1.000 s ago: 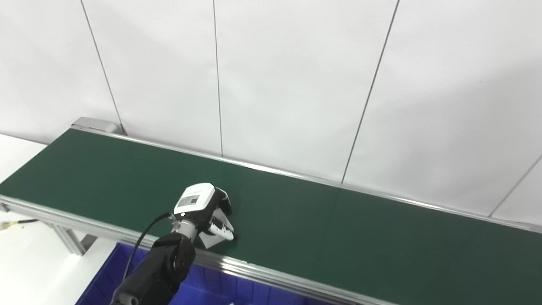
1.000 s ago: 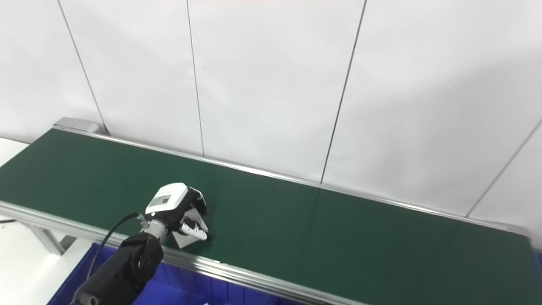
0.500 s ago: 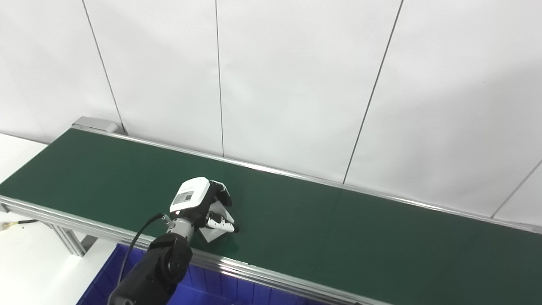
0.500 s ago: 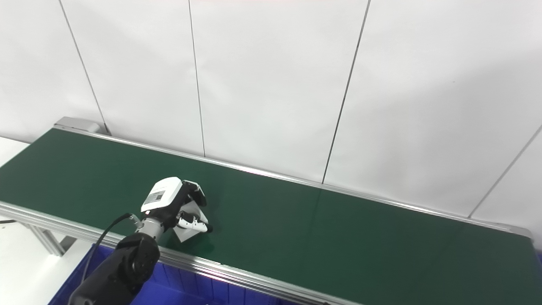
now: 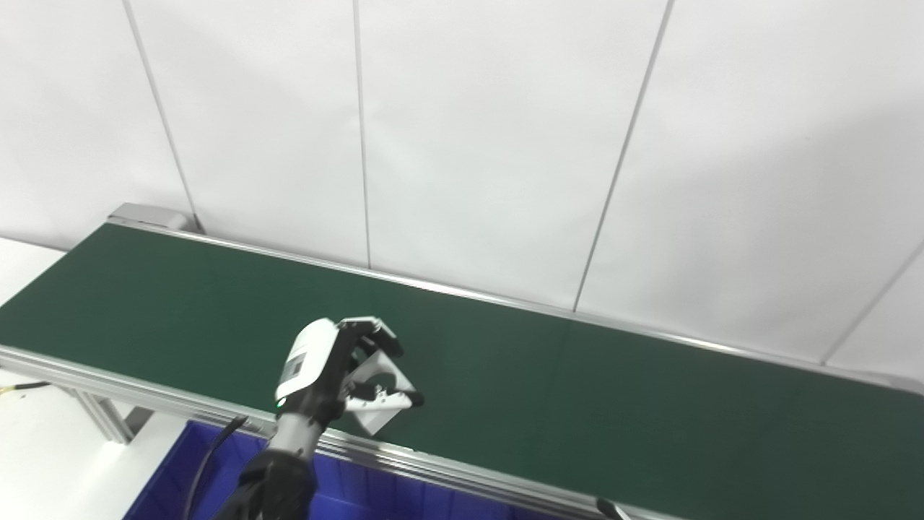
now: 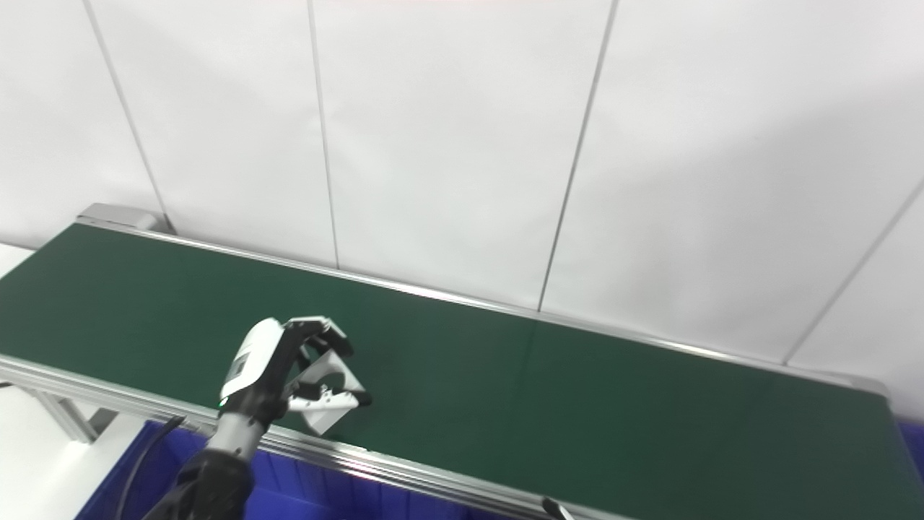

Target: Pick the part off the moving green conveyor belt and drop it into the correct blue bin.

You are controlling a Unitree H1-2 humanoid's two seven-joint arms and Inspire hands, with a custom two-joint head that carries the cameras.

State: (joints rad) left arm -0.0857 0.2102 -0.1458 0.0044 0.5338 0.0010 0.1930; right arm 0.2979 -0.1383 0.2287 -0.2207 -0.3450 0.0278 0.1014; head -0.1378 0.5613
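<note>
my left hand [image 5: 333, 368] is curled round the part [image 5: 379, 401], fingers [image 5: 381, 338] over its top and thumb across its front, pinching it above the near edge of the belt [image 5: 577, 404]. the part is a white flat piece, tilted. just below the rail sits the blue bin [image 5: 180, 480]. my right hand is out of view.

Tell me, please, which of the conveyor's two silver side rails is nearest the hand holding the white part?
The front rail, beside the blue bin: the left hand and white part hang over it. The back rail runs along the wall.
</note>
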